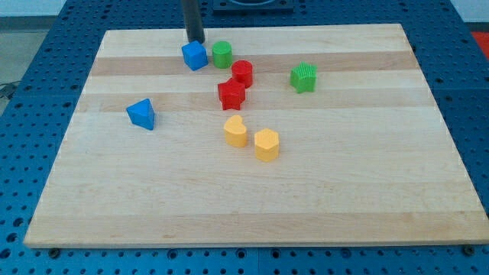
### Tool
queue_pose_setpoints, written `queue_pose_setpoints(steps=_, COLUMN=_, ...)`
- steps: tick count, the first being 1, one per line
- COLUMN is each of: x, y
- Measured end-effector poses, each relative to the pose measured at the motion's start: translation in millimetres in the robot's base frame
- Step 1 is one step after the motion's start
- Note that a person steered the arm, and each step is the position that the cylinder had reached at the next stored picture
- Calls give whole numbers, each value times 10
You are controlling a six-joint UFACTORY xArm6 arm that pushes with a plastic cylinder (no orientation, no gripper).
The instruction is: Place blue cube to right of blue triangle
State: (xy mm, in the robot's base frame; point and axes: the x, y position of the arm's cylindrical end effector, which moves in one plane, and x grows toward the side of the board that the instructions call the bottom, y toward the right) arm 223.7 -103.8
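Nearest the view's bottom: yellow hexagonal block (pixel 267 144), with a yellow heart-ish block (pixel 235 131) just beside it on the view's left. Above those, a red star-shaped block (pixel 231 94) touching or nearly touching a red cylinder (pixel 242 72) up and to its right. Green star-shaped block (pixel 303 77) sits apart toward the view's right.

Blue triangle (pixel 141 114) is alone at the view's left, well apart from everything else.

Blue cube (pixel 195 55) is near the view's top edge of the wooden board (pixel 367 191) — up and to the right of the triangle, with a green cylinder (pixel 222 54) just beside it on its right.

My tip (pixel 196 40) is a plain rod, no jaws to open or close — it sits right behind the blue cube, at its top side, touching or nearly so.
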Motion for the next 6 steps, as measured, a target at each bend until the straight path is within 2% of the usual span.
queue_pose_setpoints(steps=1, x=0, y=35)
queue_pose_setpoints(steps=2, x=294, y=-71)
queue_pose_setpoints(steps=3, x=1044, y=-283)
queue_pose_setpoints(steps=4, x=1113, y=-304)
queue_pose_setpoints(steps=6, x=1652, y=-318)
